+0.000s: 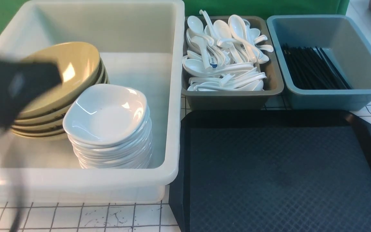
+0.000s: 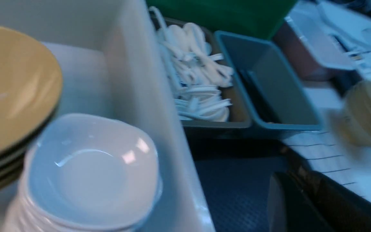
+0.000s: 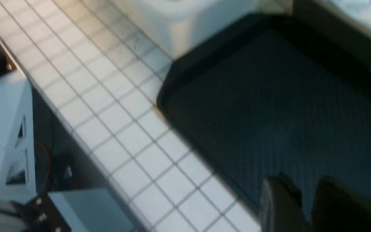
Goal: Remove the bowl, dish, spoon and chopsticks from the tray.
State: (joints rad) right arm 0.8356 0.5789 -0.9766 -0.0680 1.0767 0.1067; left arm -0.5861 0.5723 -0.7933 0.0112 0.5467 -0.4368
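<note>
Three tubs (image 1: 172, 96), one tray (image 1: 282, 174), perhaps four stacked bowls (image 1: 63, 74), spoons (image 1: 224, 54) too many to count.

Bright overhead light glints off the bowl (image 1: 66, 64); both wrist views are motion-blurred.

The big flat black rectangular tray (image 1: 282, 174) lies near right on the white gridded tabletop (image 1: 76, 219). Left of it sits the large white plastic tub (image 1: 169, 96), holding stacked olive-yellow conical bowls (image 1: 72, 64) far left and stacked white squarish dishes (image 1: 108, 116) just right, nearer. Behind the tray, the grey tub of white soup spoons (image 1: 224, 54) stands left of the blue-grey tub of black chopsticks (image 1: 314, 67).
</note>
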